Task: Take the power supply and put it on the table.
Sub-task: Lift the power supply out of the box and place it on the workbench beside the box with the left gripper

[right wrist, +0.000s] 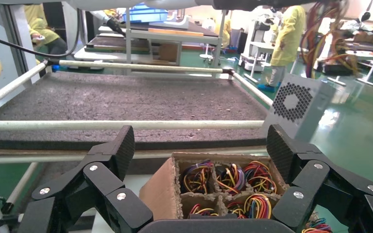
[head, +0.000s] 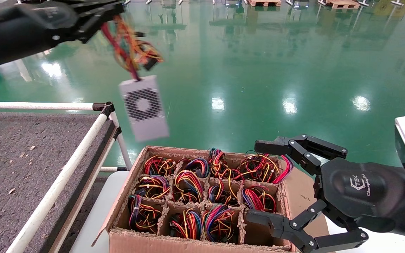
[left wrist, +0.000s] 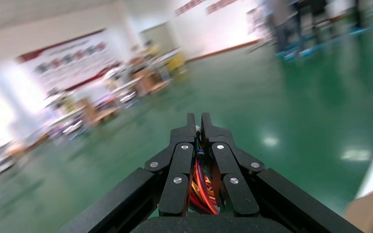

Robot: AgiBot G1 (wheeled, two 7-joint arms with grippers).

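The power supply point(head: 144, 107), a silver-grey box with a round fan grille, hangs in the air by its red, yellow and orange wires point(head: 128, 45). My left gripper point(head: 113, 12) at the upper left is shut on those wires point(left wrist: 200, 182). The box dangles above the far left corner of the carton, just right of the table point(head: 16, 154). The right wrist view shows the box point(right wrist: 296, 104) hanging past the table point(right wrist: 126, 99). My right gripper point(head: 264, 181) stands open at the carton's right side, holding nothing; from its own camera the fingers point(right wrist: 119, 145) flank the carton.
A cardboard carton point(head: 132, 242) with dividers holds several like units showing coloured wire coils point(head: 188, 182). It rests on a white surface point(head: 95, 214). White tube rails point(head: 65, 172) edge the table. Glossy green floor point(head: 276, 70) lies beyond. People in yellow point(right wrist: 289, 29) stand far off.
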